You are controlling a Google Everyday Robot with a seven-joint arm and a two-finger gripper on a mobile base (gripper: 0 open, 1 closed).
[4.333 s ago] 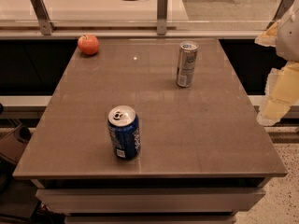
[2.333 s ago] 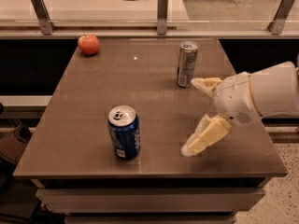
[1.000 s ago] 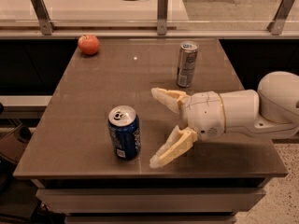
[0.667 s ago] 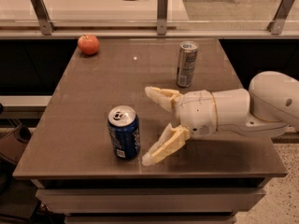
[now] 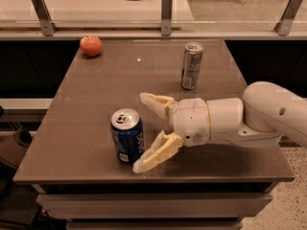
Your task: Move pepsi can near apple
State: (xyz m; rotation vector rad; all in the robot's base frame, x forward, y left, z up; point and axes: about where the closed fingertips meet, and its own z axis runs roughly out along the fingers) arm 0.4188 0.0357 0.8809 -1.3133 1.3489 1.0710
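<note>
Dark blue pepsi can stands upright near the front of the brown table, the gripper spread wide open just beside its right side, and the apple sits way off at the far-left corner.

Upright pepsi can beside jaws, apple apart

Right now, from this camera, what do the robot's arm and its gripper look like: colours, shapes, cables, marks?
The arm is smooth, rounded and white, with a thin seam ring at the wrist and small dark dots on its shell; no cables show. The gripper, beside the pepsi can at the front of the table, has two cream, wedge-shaped fingers.
</note>
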